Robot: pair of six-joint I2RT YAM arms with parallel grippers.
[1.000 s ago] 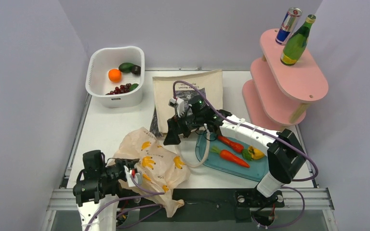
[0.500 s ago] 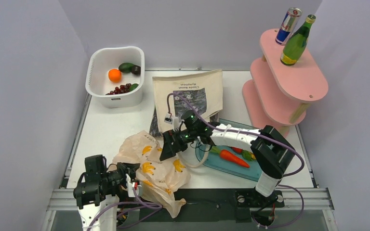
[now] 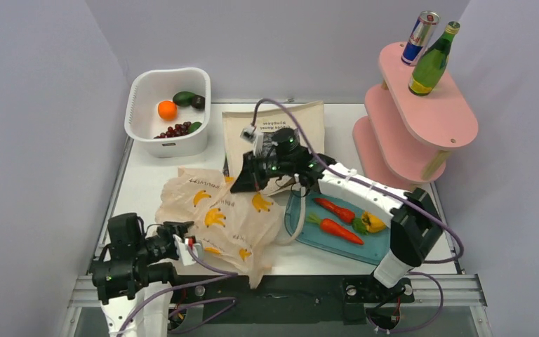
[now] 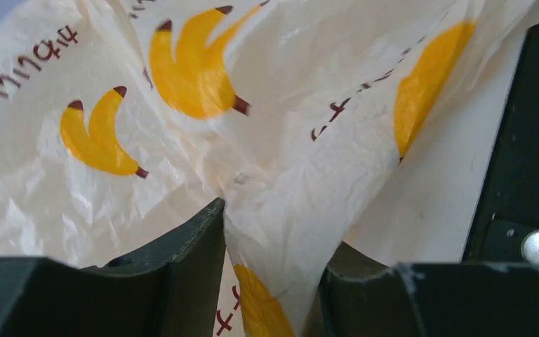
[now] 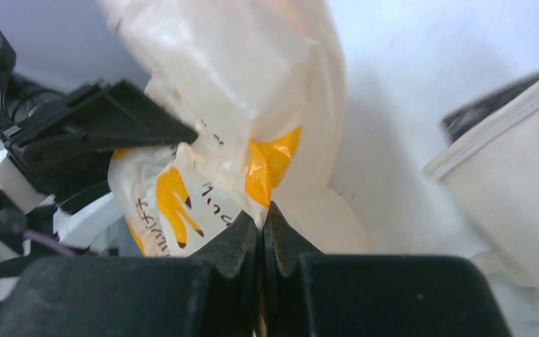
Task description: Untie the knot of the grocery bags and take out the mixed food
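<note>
Overhead view of a white table with two robot arms. A crinkly peach plastic bag (image 3: 217, 217) printed with yellow bananas lay at about 8 o'clock from the table's centre. One corner drooped over the near edge at 6 o'clock.

The right gripper (image 5: 263, 212) reached in from 3 o'clock, its jaws pressed together and pinching a fold at the bag's far right edge. The left gripper (image 4: 274, 235) sat at the bag's near left side. Its jaws were spread, with a ridge of film running between them, apparently not clamped.

The knot could not be made out in any view. Two carrots (image 3: 340, 229) already lay on a teal tray (image 3: 314, 242) at 4 o'clock. A can (image 3: 421, 36) and a green bottle (image 3: 433, 63) stood on a pink shelf (image 3: 435, 116) at 2 o'clock. An avocado (image 3: 183, 97) sat in a white tub (image 3: 175, 144) at 11 o'clock, and a canvas tote (image 3: 302, 126) lay flat at 12 o'clock.

Likely risks: with only one firm grip, a pull by the right arm could drag the whole bag instead of opening it. The thin film might tear at the pinch. The overhanging corner could let the bag slip off the table. Pulling blind might also tighten any remaining knot.
</note>
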